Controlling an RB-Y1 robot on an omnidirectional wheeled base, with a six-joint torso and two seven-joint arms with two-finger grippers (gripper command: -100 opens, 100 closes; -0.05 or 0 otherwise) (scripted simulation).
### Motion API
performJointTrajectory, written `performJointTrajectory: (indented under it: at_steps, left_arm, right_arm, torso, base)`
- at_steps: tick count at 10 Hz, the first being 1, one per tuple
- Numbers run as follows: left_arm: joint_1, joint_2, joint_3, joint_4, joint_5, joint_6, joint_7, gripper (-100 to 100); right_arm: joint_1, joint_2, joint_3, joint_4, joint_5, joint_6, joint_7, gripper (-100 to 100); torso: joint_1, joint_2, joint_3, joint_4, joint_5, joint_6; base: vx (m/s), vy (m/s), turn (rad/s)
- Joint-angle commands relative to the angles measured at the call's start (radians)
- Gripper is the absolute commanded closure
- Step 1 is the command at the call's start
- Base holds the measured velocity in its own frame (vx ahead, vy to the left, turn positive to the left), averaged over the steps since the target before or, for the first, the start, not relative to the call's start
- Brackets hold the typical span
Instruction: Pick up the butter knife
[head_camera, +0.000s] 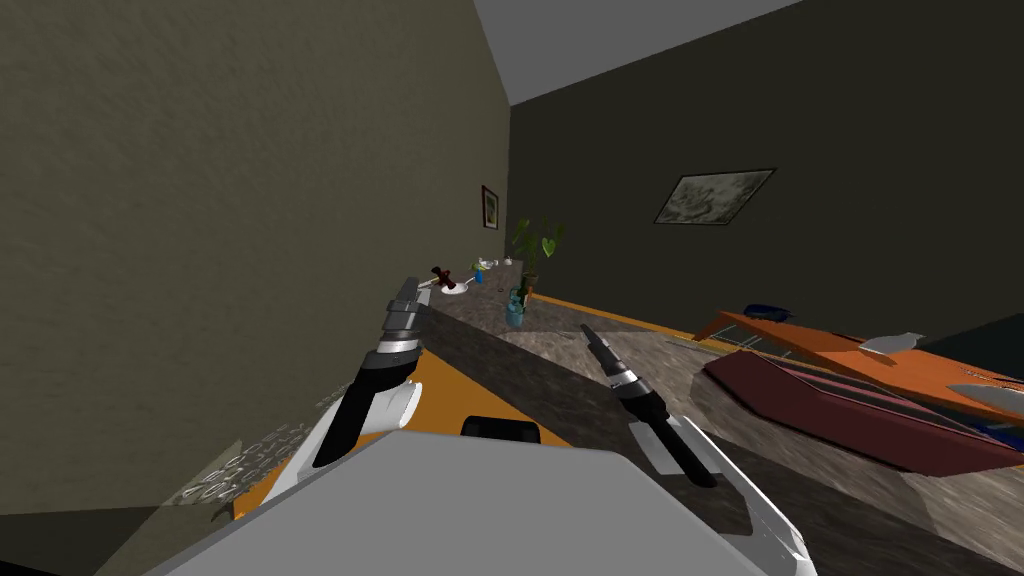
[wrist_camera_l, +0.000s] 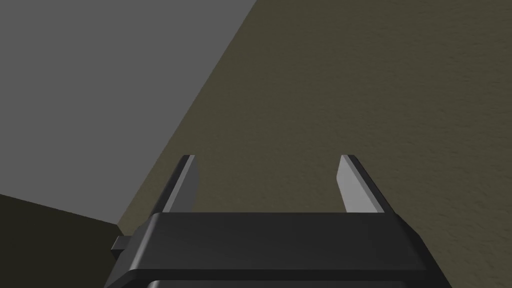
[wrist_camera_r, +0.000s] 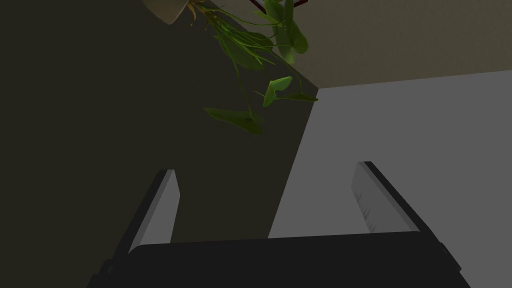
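While left gripper (wrist_camera_l: 270, 160) and right gripper (wrist_camera_r: 267, 167) are hanging wide open, empty | butter knife unclear on counter (head_camera: 560, 370) | blind reaching is risking clipping plant (wrist_camera_r: 260, 75).

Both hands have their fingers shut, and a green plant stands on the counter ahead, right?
Not shut: the left gripper and right gripper both have their fingers open, as each wrist view shows. The green plant does stand on the counter ahead.

Our head camera, rolled, looks down along the stone counter (head_camera: 560, 370), with the wall (head_camera: 200, 250) filling the frame's left. Our left wrist camera faces wall and ceiling (wrist_camera_l: 100, 100). The right looks up at the plant (wrist_camera_r: 287, 30), which the head camera shares.
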Motion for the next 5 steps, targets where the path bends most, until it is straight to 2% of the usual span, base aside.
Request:
performJointTrajectory:
  at_steps: [1,4,5]
  left_arm:
    - [0.000,0.000,0.000,0.000,0.000,0.000,0.000,0]
    - [0.000,0.000,0.000,0.000,0.000,0.000,0.000,0]
    - [0.000,0.000,0.000,0.000,0.000,0.000,0.000,0]
  right_arm:
    - [-0.003,-0.038,0.002,0.011,0.009,0.009,-0.004,-100]
    - [0.000,-0.130,0.009,0.069,0.045,0.016,-0.009,-100]
    - [0.000,-0.145,0.009,0.069,0.045,0.016,-0.009,-100]
  torso:
    - [0.000,0.000,0.000,0.000,0.000,0.000]
    - [0.000,-0.001,0.000,0.000,0.000,0.001]
    - [0.000,-0.001,0.000,0.000,0.000,0.000]
  base:
    - [-0.031,-0.031,0.151]
    - [-0.028,-0.036,0.242]
    - [-0.022,-0.034,0.187]
